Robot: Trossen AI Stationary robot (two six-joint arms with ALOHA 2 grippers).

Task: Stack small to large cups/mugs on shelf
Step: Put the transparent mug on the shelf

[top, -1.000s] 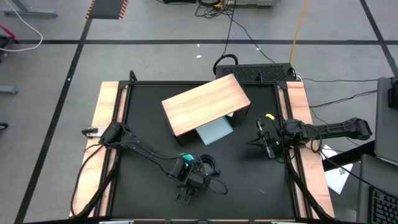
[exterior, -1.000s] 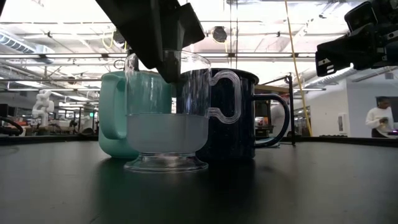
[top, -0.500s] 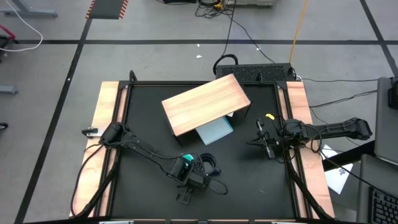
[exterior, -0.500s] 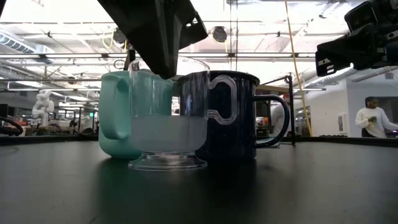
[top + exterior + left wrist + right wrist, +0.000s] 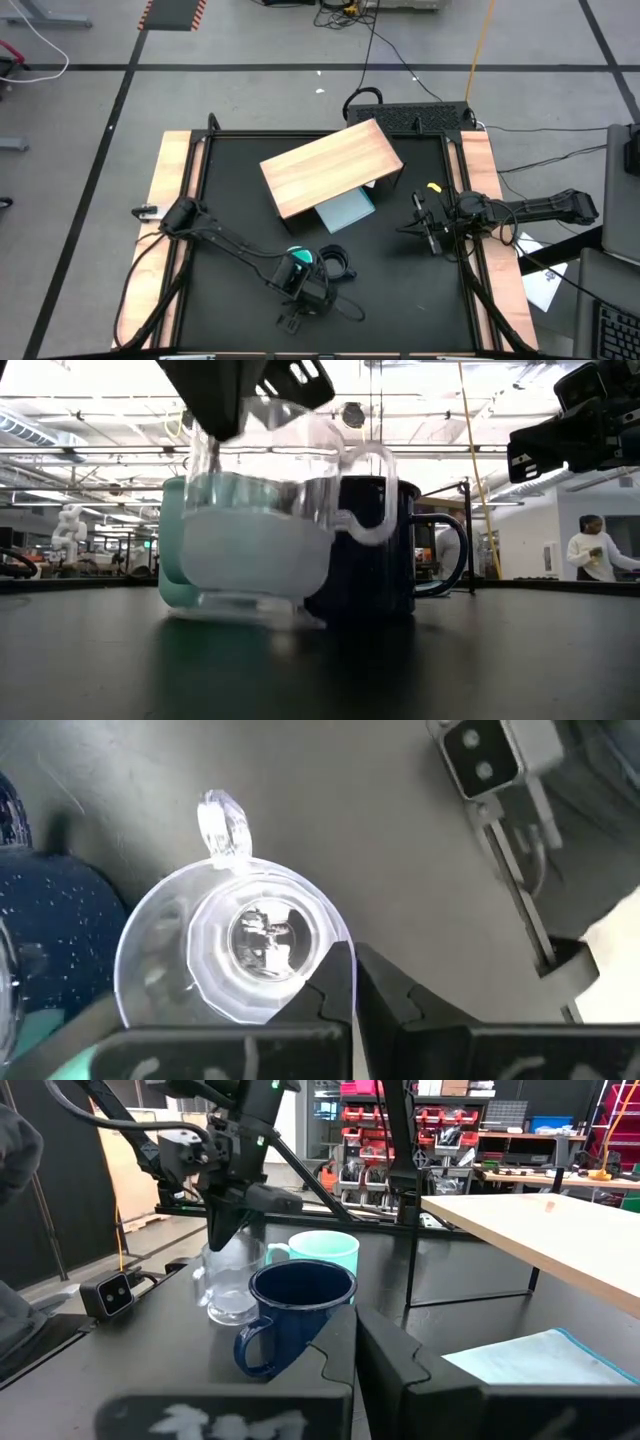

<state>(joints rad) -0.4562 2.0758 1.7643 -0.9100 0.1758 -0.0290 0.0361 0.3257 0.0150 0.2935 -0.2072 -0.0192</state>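
The small clear glass cup point(image 5: 235, 945) stands in front of the turquoise mug point(image 5: 300, 257) and the black mug point(image 5: 334, 264), near the table's front middle. My left gripper point(image 5: 352, 965) comes down on the cup and is shut on its rim. In the high view the gripper hides the cup. The two mugs stand on their bases side by side. Farther back stands the shelf point(image 5: 330, 165), its wooden top bare. Near the table's right edge my right gripper point(image 5: 428, 225) hangs shut with nothing in it. My left gripper pinches the cup's rim point(image 5: 335, 945) on the side away from the handle point(image 5: 222, 820), one finger inside the cup and one outside. The fingers come from above, pointing down. The cup hangs upright below them; I cannot tell whether its foot point(image 5: 245, 615) is clear of the table.
A pale blue sheet point(image 5: 347, 210) lies under the shelf's near side. A small camera box point(image 5: 485, 760) sits on the table close to the cup. A yellow piece point(image 5: 433, 187) lies at the right. A person point(image 5: 590, 550) stands in the room behind.
My left gripper has shut on the glass cup's rim and has gone toward the table's near edge. The cup has come with it, away from the two mugs, which have stayed put. The turquoise mug now shows more fully from above.
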